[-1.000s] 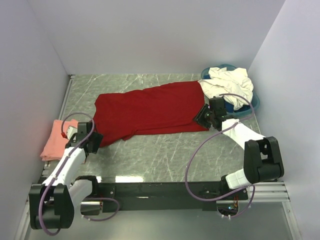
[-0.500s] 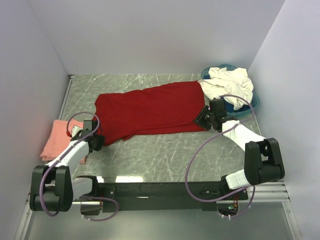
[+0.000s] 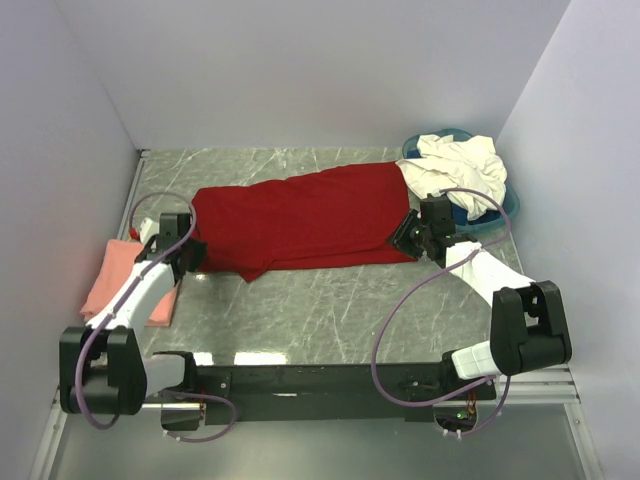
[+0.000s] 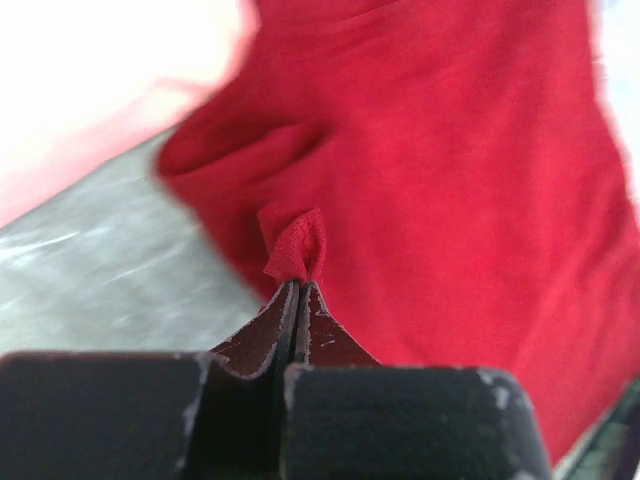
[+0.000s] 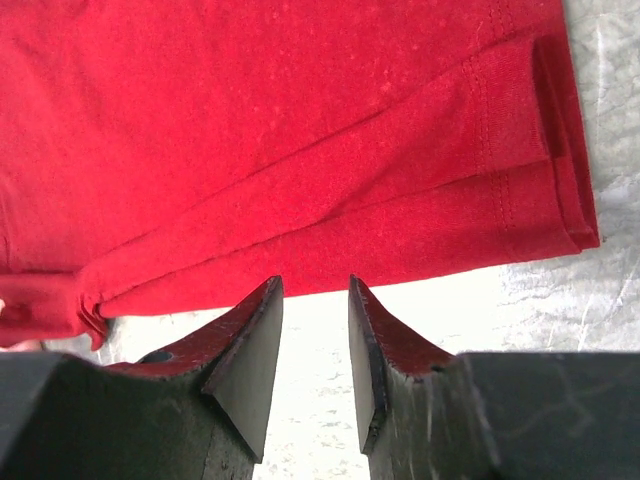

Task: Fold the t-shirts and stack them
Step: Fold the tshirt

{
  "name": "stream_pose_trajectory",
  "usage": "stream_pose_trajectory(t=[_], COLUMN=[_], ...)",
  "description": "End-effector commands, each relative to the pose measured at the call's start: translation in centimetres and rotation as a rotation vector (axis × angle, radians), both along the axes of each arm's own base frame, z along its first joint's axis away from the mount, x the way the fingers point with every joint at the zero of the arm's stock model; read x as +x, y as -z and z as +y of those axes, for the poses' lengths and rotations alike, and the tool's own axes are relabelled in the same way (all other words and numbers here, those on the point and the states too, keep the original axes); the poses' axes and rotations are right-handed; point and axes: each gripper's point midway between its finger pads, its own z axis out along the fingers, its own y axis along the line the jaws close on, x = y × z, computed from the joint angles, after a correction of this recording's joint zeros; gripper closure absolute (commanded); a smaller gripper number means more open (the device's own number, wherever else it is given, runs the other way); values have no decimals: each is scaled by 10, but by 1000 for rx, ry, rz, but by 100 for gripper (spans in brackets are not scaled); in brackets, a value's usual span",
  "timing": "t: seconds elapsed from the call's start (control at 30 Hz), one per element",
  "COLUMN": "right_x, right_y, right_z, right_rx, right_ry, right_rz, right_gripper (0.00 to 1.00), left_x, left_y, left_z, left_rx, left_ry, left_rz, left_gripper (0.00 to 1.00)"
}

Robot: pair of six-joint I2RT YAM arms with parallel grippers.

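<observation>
The deep red t-shirt (image 3: 300,220) lies spread across the middle of the table. My left gripper (image 3: 190,250) is at its left edge, shut on a small pinch of red cloth (image 4: 298,250); the jaws meet with the fold poking out past the tips of the left gripper (image 4: 298,285). My right gripper (image 3: 408,235) is at the shirt's right end. It stands open just short of the hemmed edge (image 5: 330,250), with bare table between the tips of the right gripper (image 5: 315,290). A folded salmon-pink t-shirt (image 3: 112,280) lies at the far left. Cream-white t-shirts (image 3: 460,168) are heaped at the back right.
A round blue basin (image 3: 510,206) holds the cream-white heap in the back right corner. Walls close in the table on the left, back and right. Marbled grey tabletop (image 3: 330,300) shows in front of the red shirt.
My left gripper has moved away from me to the red shirt's left edge and shut on the cloth. The right gripper has barely moved, and its jaws have narrowed a little.
</observation>
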Motion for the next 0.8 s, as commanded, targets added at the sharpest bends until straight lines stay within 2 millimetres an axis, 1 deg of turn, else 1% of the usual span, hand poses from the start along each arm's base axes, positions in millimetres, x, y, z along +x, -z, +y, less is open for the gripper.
stream_pose_trajectory(t=[0.0,0.03,0.07,0.1,0.13,0.17,0.2,0.23,0.27,0.3,0.33,0.37,0.4,0.43,0.47,0.5,0.53,0.57,0.6,0.67,0.73,0.77], right_x=[6,6,7,7,7,7,7,8,8,8,8,8,8,8,8,8,8,8,8,8,9,9], right_y=[-14,-14,-15,-15,-15,-14,-14,-14,-14,-13,-13,-13,-13,-13,-12,-13,-11,-13,-12,-12,-11,-10], right_z=[5,4,5,5,5,5,5,5,5,5,5,6,6,6,7,7,7,6,7,7,6,7], right_rx=[5,6,6,7,7,7,8,6,6,5,6,6,6,4,4,3,1,1,-1,-2,-3,-5], right_ry=[-21,-19,-20,-19,-21,-22,-23,-25,-25,-25,-26,-30,-31,-36,-40,-41,-43,-44,-45,-46,-46,-46], right_rz=[-55,-54,-56,-56,-56,-54,-53,-55,-53,-49,-50,-51,-49,-47,-46,-46,-44,-49,-48,-47,-48,-46], right_gripper=[60,61,61,61,61,61,61,61,61,61,61,61,61,62,62,62,62,62,62,62,62,62], left_x=[28,39,44,50,60,65,71,83,89,94,105,110,114,123,127,134,137,139,144,150,158,160], left_y=[-23,-34,-29,-30,-39,-31,-32,-41,-34,-35,-43,-36,-35,-43,-35,-40,-39,-34,-37,-33,-36,-30], left_z=[-7,-10,-10,-11,-12,-13,-14,-15,-16,-17,-19,-21,-21,-22,-23,-23,-24,-24,-25,-25,-27,-27], left_rx=[3,-5,-8,-10,-14,-17,-21,-27,-28,-33,-37,-43,-47,-48,-52,-55,-56,-56,-55,-53,-57,-57], left_ry=[55,66,68,70,73,74,78,80,80,84,90,95,96,98,102,101,102,106,108,115,124,125], left_rz=[-51,-72,-52,-55,-73,-48,-50,-69,-48,-49,-69,-49,-43,-60,-40,-51,-51,-40,-47,-43,-50,-36], left_gripper=[99,99,99,99,99,99,99,99,99,99,99,100,99,99,99,99,99,99,99,99,99,99])
